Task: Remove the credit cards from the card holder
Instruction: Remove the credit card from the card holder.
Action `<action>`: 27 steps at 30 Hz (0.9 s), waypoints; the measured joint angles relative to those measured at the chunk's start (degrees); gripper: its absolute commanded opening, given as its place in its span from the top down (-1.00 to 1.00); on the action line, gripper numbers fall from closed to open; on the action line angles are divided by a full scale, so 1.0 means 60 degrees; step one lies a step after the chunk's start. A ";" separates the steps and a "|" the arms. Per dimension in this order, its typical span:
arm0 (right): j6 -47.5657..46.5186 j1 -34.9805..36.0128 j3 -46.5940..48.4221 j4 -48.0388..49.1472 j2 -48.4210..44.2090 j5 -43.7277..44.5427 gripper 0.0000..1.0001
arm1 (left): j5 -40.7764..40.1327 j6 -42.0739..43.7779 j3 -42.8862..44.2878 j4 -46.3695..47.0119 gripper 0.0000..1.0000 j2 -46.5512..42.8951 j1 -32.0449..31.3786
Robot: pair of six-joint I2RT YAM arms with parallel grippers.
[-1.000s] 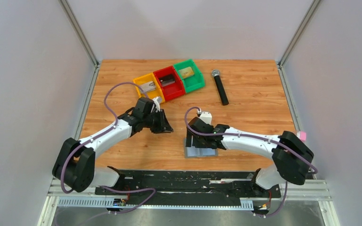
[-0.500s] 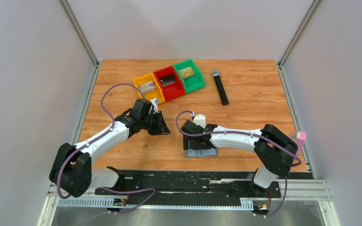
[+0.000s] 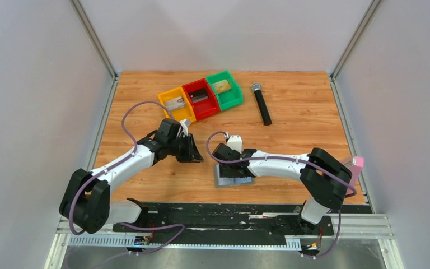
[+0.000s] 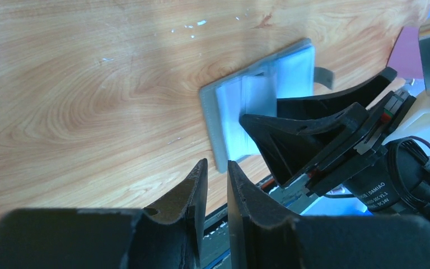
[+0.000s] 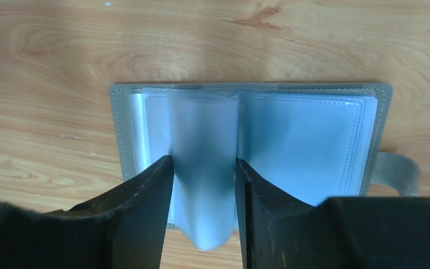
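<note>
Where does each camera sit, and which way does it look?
Top: above and behind the arms, looking down on the table; both arms show.
Left wrist: on the left hand, looking past its fingers at the card holder and right hand.
Right wrist: looking down on the card holder between its fingers.
Shared: the card holder.

The word "DAMIAO" stood in pale letters on the black motor (image 4: 409, 168) behind the right gripper (image 4: 262, 109). No other writing could be read.
</note>
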 measured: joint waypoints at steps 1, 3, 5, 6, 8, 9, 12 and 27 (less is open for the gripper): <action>0.0029 0.0011 -0.0044 0.0135 -0.0015 -0.0007 0.22 | 0.0095 0.0000 -0.0033 0.0066 0.46 0.0029 0.0000; 0.0018 0.0015 -0.0240 0.0594 -0.0120 -0.0146 0.28 | 0.0313 0.0000 -0.0091 0.0255 0.46 0.0131 0.0000; 0.0022 0.0025 -0.0506 0.0984 -0.0270 -0.0251 0.35 | 0.0623 -0.0011 -0.0160 0.0510 0.47 0.0306 0.0000; 0.0029 0.0025 -0.0670 0.1209 -0.0379 -0.0324 0.37 | 0.0758 -0.0022 -0.0197 0.0663 0.47 0.0397 0.0000; 0.0033 0.0029 -0.0973 0.1585 -0.0572 -0.0444 0.41 | 0.1104 -0.0087 -0.0350 0.1140 0.48 0.0648 0.0000; 0.0036 0.0029 -0.1111 0.1767 -0.0663 -0.0503 0.42 | 0.1220 -0.0113 -0.0415 0.1315 0.49 0.0769 -0.0004; 0.0080 0.0025 -0.1599 0.2342 -0.0998 -0.0685 0.44 | 0.1599 -0.0219 -0.0576 0.1883 0.53 0.1275 -0.0029; 0.0477 -0.0492 -0.3166 0.4630 -0.1814 -0.1898 0.48 | 0.2495 -0.0685 -0.0532 0.3723 0.60 0.3752 -0.0525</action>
